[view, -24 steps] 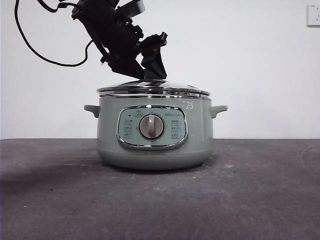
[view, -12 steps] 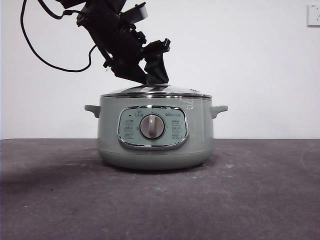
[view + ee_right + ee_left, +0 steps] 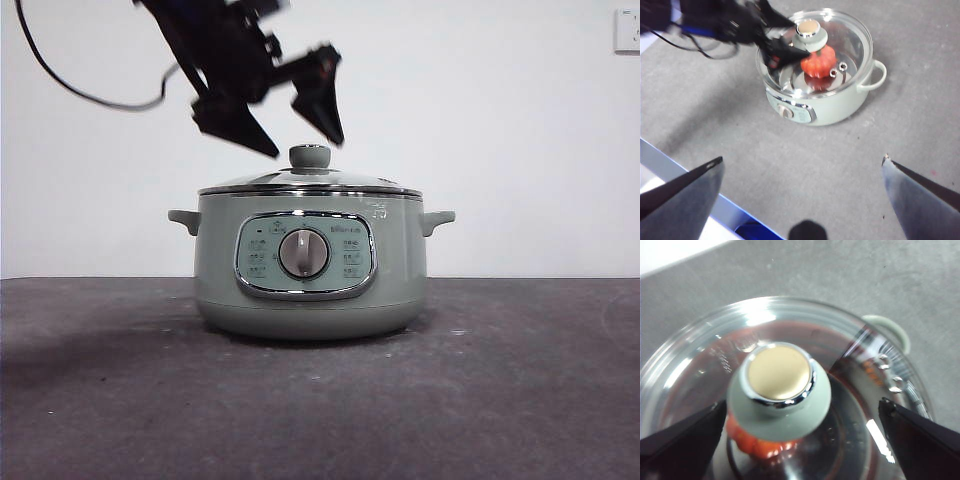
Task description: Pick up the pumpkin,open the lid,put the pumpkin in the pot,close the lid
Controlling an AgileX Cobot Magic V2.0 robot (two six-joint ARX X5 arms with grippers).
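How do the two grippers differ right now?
The left gripper hangs just above the lid's knob, over the pot; the right gripper waits higher, off to the side over bare table. Both are open and empty. The pumpkin sits under the closed lid.

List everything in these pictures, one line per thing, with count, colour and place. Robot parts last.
pot: one, pale sage green with a chrome-framed panel and silver dial, standing on the table, middle of the front view.
lid: one, clear glass with chrome rim and sage-green knob, seated on the pot.
pumpkin: one, orange, inside the pot, seen through the lid.
table: one, dark grey, under the pot.
wall socket: one, white, on the wall at the front view's upper right corner.
left gripper: one, black, open, just above the lid's knob, touching nothing.
right gripper: one, black, open, high above the table away from the pot, holding nothing.
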